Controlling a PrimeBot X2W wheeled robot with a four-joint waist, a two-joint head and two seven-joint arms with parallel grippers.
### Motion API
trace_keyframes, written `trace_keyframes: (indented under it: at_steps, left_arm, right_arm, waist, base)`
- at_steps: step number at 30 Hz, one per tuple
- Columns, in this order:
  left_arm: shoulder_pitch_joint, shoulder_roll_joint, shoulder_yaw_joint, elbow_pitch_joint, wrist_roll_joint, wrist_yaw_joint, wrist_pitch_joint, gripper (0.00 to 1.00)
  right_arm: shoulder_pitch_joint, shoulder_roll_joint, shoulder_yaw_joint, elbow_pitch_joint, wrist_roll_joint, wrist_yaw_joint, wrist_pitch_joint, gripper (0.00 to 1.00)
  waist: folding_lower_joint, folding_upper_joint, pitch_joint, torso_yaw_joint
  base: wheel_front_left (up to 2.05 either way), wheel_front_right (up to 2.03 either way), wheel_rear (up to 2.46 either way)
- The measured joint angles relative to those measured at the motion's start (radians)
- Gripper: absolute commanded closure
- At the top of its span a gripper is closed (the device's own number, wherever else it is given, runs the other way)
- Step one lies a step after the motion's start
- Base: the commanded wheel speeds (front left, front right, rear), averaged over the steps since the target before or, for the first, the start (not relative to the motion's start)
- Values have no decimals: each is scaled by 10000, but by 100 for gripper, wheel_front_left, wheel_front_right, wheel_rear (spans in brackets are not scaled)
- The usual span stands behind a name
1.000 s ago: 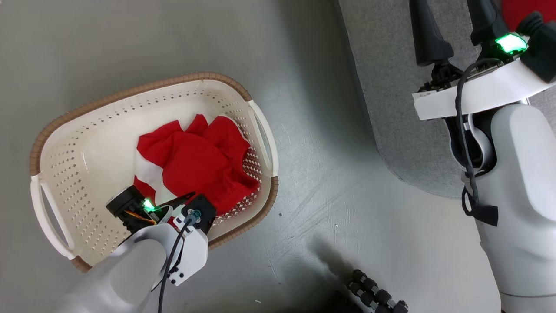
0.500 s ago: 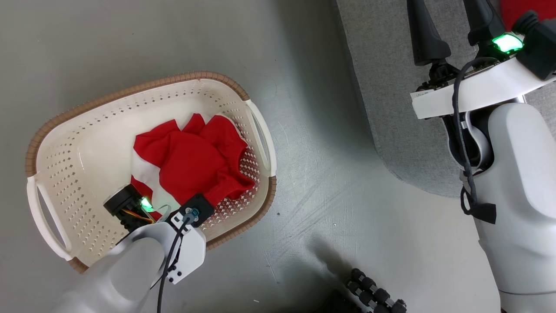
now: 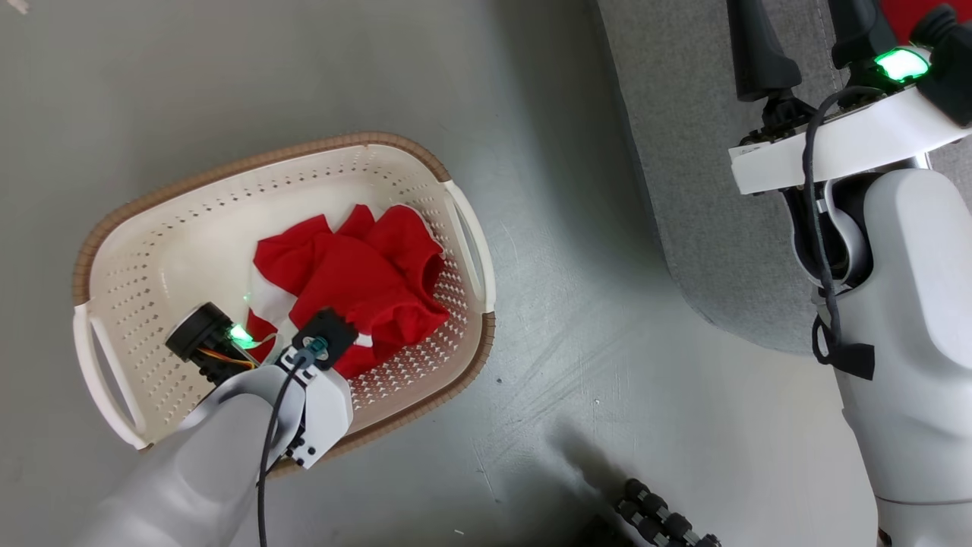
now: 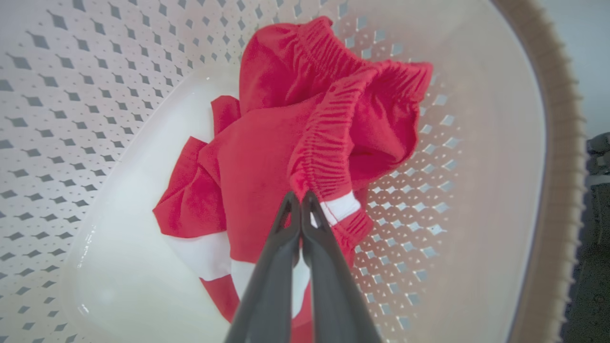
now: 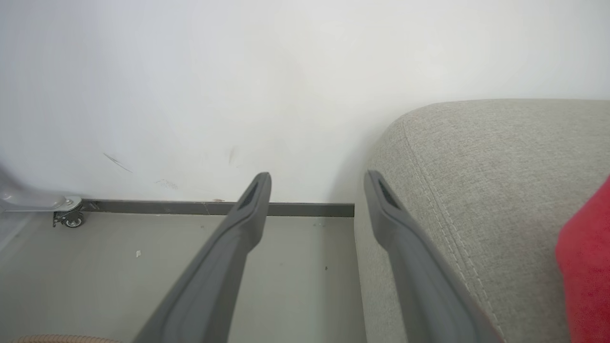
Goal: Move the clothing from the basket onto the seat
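Note:
Red clothing (image 3: 357, 273) with white trim lies bunched in the cream basket (image 3: 250, 163) on the floor. In the left wrist view my left gripper (image 4: 300, 197) is shut on the clothing (image 4: 286, 143), pinching its gathered elastic edge, which is drawn up a little off the basket (image 4: 557, 143) floor. In the head view the left wrist (image 3: 311, 357) hides those fingertips. My right gripper (image 5: 317, 183) stands open with nothing in it, above the near edge of the grey seat (image 5: 476, 166). Its fingers (image 3: 759, 53) reach over the seat (image 3: 683, 152). Another red piece (image 5: 586, 262) lies on the seat.
The grey floor (image 3: 577, 342) runs between basket and seat. A white wall (image 5: 238, 95) with a dark baseboard stands beyond, with a caster wheel (image 5: 71, 216) at its foot. A dark ribbed part (image 3: 661, 520) sits at the head view's bottom edge.
My left gripper has shut on the clothing's edge, and the fabric has bunched toward it. The head camera has shifted a little. The right arm holds its place.

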Motion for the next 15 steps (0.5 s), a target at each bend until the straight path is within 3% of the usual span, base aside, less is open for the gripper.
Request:
trace_keyframes:
  at_steps: [15]
  left_arm:
    - [40, 75, 855, -671, -639, 451, -1106, 100]
  right_arm:
    - [35, -2, -552, 81, -205, 0, -56, 0]
  waist:
    - [0, 0, -618, 542]
  base:
    - [0, 0, 0]
